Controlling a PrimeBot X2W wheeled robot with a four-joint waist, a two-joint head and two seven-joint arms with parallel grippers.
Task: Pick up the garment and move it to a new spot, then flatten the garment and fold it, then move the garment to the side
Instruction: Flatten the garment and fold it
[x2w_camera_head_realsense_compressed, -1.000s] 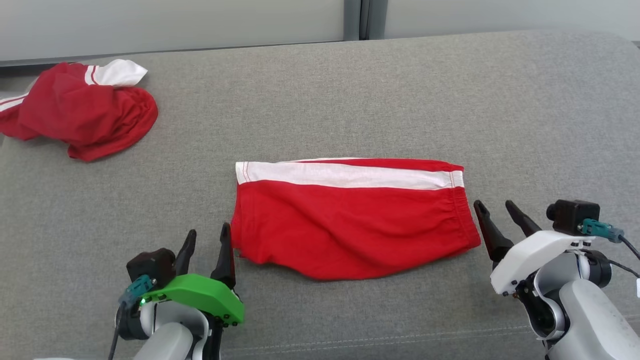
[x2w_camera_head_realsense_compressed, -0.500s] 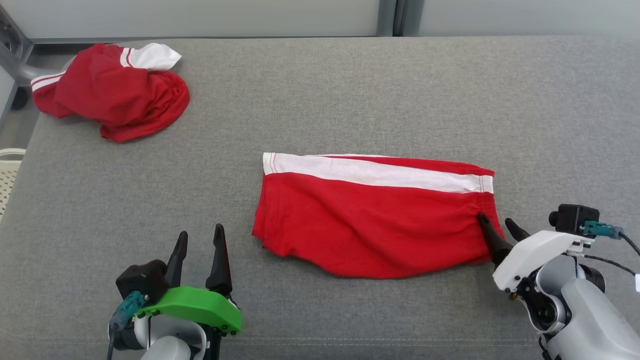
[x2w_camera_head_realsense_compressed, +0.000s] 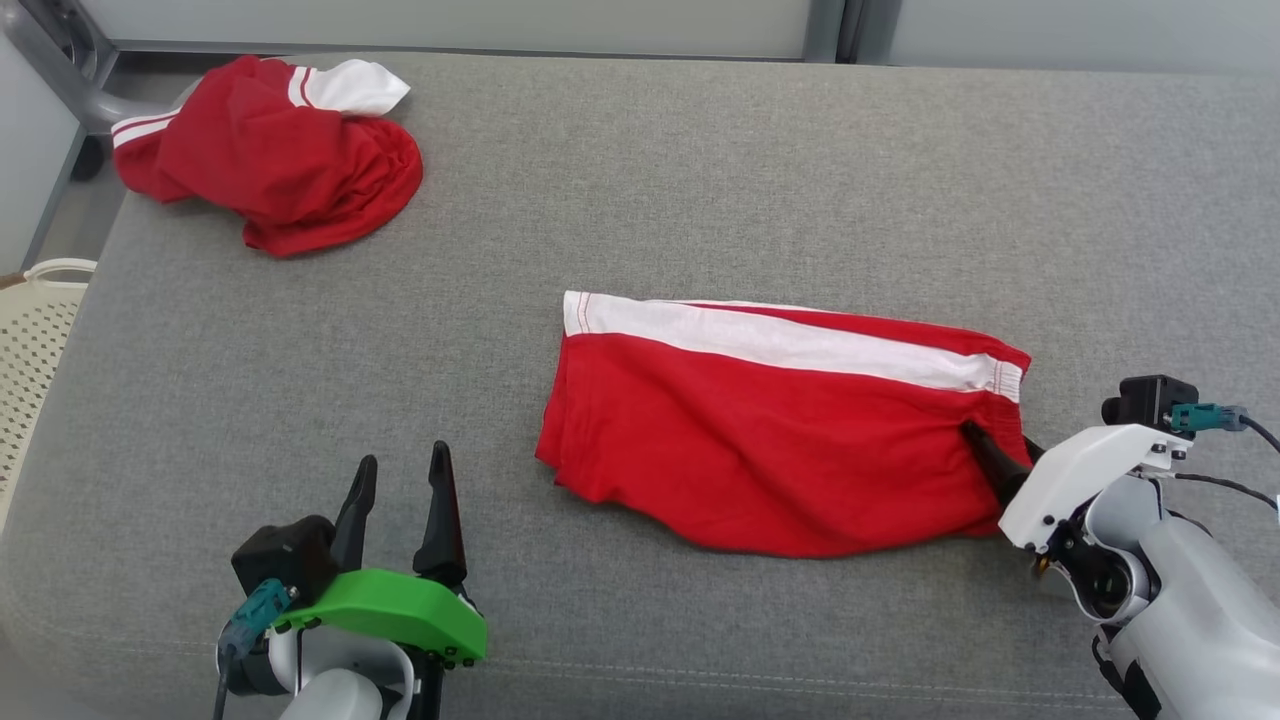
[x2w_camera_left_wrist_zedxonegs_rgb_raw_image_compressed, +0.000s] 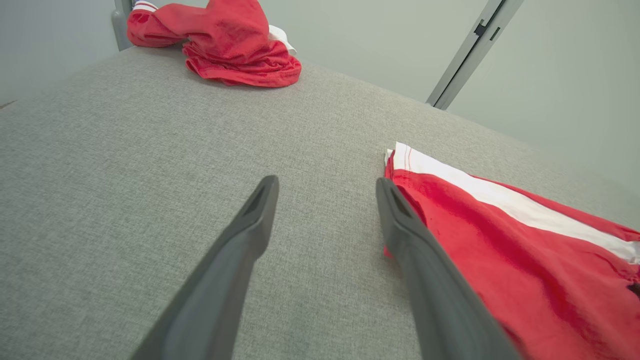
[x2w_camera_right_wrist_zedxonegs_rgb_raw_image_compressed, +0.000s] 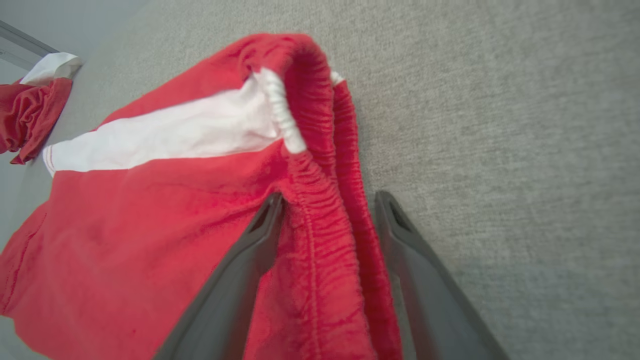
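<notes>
Toward the right half of the grey cushion (x2w_camera_head_realsense_compressed: 700, 180), closer to its near edge than its far one, the folded red shorts (x2w_camera_head_realsense_compressed: 780, 440) lie flat. My head has turned since a second ago, so everything sits further right in the head view, but the shorts have not really moved. What has changed is my right pincer (x2w_camera_head_realsense_compressed: 1000, 445). It stood just off the waistband (x2w_camera_right_wrist_zedxonegs_rgb_raw_image_compressed: 320, 225) then, and now it has slid in over that end. In the right wrist view one finger (x2w_camera_right_wrist_zedxonegs_rgb_raw_image_compressed: 240, 270) lies on top of the red cloth and the other is on the cushion beside the gathered edge, with the elastic between them. The jaws are spread, not yet pinched. My left pincer (x2w_camera_head_realsense_compressed: 402, 455) hovered near the leg end a second ago. It has now shifted a little further off and waits spread wide with nothing in it, well apart from the cloth. I take this to mean folding is finished and the last step, carrying the shorts to the side, is about to start with one hand at the waistband. Their long axis runs along the cushion from left to right, and the right end is tilted a little toward the near edge. The waistband points to my right, the leg hems to my left, and the white stripe (x2w_camera_head_realsense_compressed: 790, 345) runs along the far long side. Another red bundle (x2w_camera_head_realsense_compressed: 270, 150) sits at the far left corner.
</notes>
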